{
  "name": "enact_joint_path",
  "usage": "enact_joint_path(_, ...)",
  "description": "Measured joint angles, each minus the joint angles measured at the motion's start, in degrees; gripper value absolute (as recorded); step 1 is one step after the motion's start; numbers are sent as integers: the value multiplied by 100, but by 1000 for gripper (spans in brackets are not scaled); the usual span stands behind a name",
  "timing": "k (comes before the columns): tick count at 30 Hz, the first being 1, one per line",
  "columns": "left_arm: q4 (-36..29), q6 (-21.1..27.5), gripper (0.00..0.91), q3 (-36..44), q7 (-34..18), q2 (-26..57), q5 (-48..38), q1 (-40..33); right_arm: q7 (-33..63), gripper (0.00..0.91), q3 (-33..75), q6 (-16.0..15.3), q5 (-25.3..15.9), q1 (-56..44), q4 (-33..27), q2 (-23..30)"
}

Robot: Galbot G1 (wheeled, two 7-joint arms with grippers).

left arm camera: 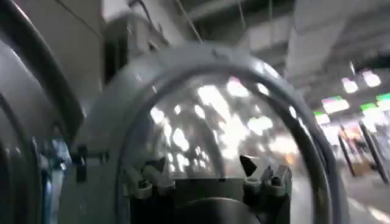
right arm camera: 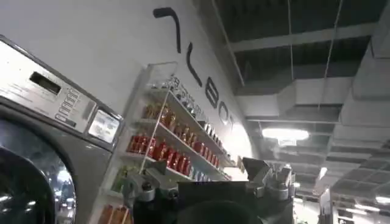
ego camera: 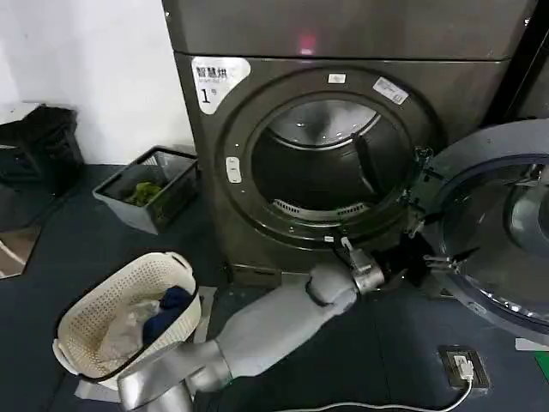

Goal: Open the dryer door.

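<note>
The dryer (ego camera: 343, 51), dark grey-brown with a white "1" label and a pink light, stands ahead of me. The dryer door (ego camera: 497, 223) is swung wide to the right, its inner side and glass facing me, and the drum opening (ego camera: 330, 163) is uncovered. My left arm reaches low across the front, with the left gripper (ego camera: 429, 262) by the door's hinge side at the lower edge. In the left wrist view the left gripper (left arm camera: 204, 165) is open with nothing between its fingers, and the dryer door (left arm camera: 219, 128) is close behind them. My right gripper (right arm camera: 207, 173) is open and points up at shelves.
A cream laundry basket (ego camera: 86, 309) holding clothes sits on the floor at front left, with a grey crate (ego camera: 171, 163) behind it. A floor socket with a cable (ego camera: 463, 367) lies at front right. The right wrist view shows a neighbouring machine (right arm camera: 55, 103) and bottle shelves (right arm camera: 164, 146).
</note>
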Motion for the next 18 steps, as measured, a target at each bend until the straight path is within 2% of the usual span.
enact_joint_path(3,-295,-276,907,29,-294,55,79,116,-24,907,-7,6,0,-2,25,-42)
enact_joint_path(9,-1033,-518,907,13,-424,1246,134,353,-84,907,130,21,-1,-74,117,-139)
enact_joint_path(15,-1984,-513,907,-106,-508,2492,38,652,-120,907,257,5,-178,-84,222,-227)
enact_joint_path(18,-2575,-386,907,-188,-631,3182,31,834,-73,907,364,-199,-261,-62,311,-282)
